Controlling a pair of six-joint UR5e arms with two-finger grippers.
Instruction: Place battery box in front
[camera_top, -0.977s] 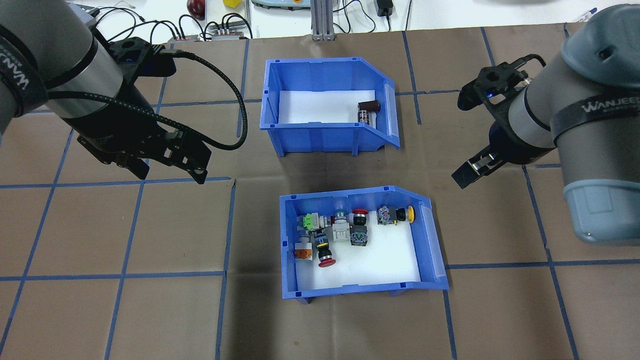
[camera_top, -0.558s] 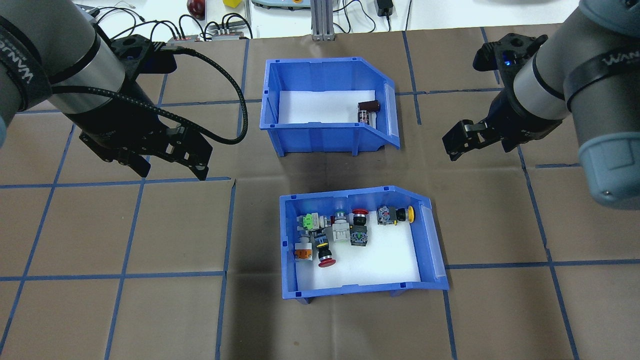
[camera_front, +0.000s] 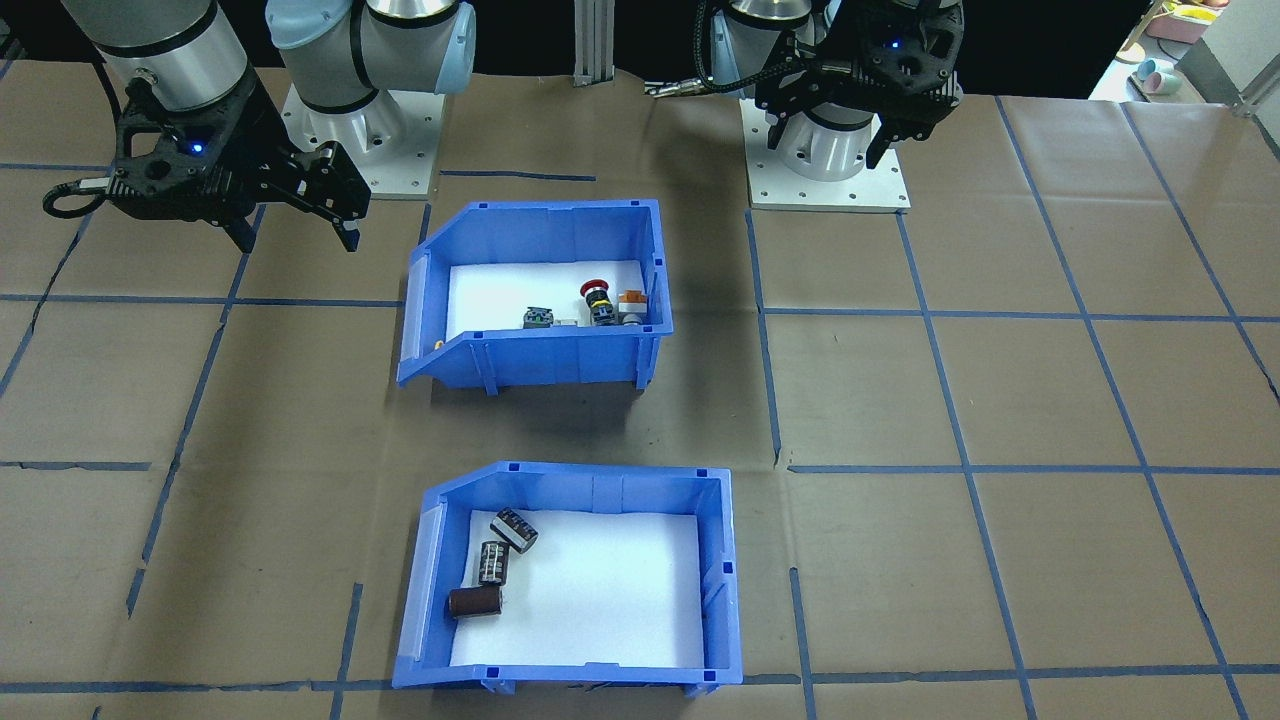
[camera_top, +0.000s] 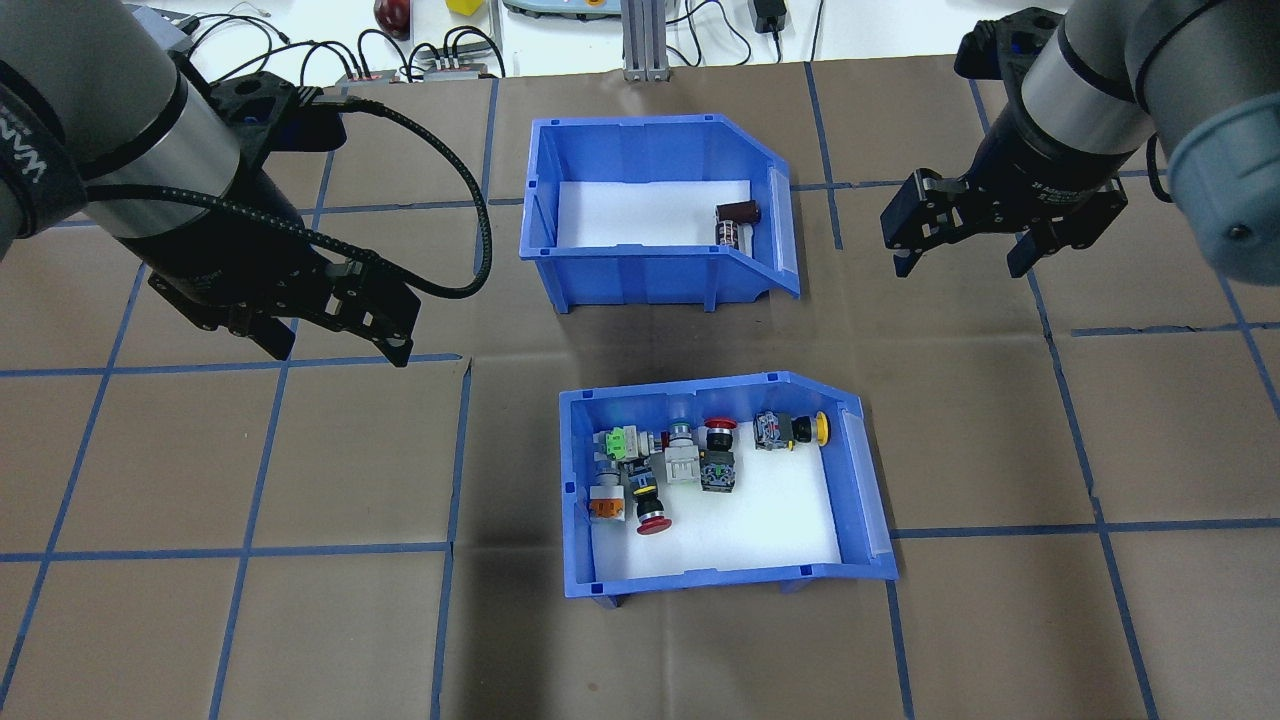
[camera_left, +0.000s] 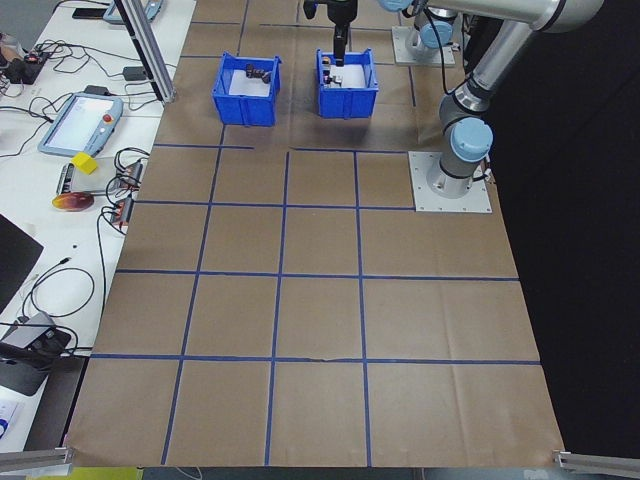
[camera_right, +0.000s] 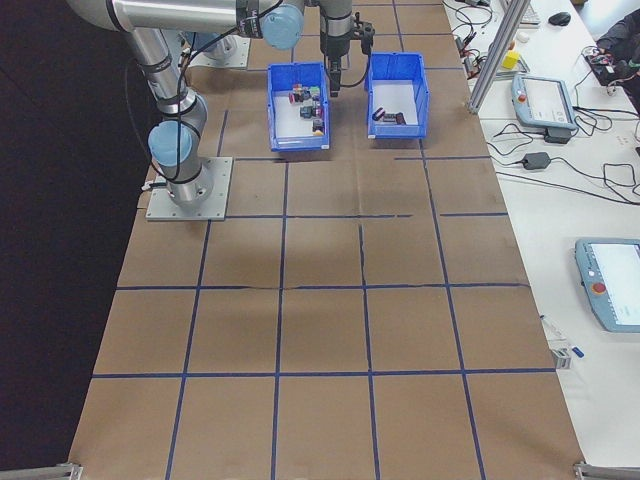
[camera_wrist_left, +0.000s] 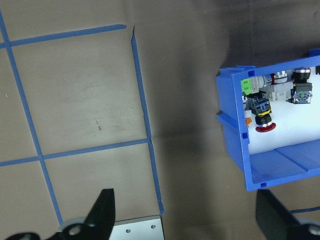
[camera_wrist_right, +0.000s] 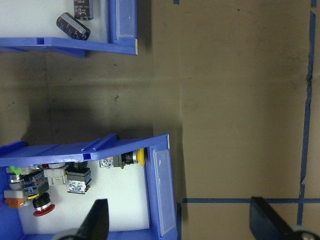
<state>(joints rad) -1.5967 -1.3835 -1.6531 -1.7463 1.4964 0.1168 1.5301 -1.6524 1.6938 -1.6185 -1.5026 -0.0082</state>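
On the brown taped table (camera_top: 300, 620), both grippers hang spread and empty; the right gripper (camera_top: 965, 255) should straddle the battery box (camera_top: 650, 210) wall squarely, clear of the switch bin (camera_top: 720, 490), left gripper (camera_top: 335, 340) staying clear.

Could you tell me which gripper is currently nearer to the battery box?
Right. The right gripper hovers open just off the battery box's sloped end, apart from it. The left gripper hovers farther away, off the opposite end and closer to the robot.

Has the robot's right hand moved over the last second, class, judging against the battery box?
Yes. The right hand has moved toward the table's far edge, from below the battery box's near wall to level with it, and now hangs open.
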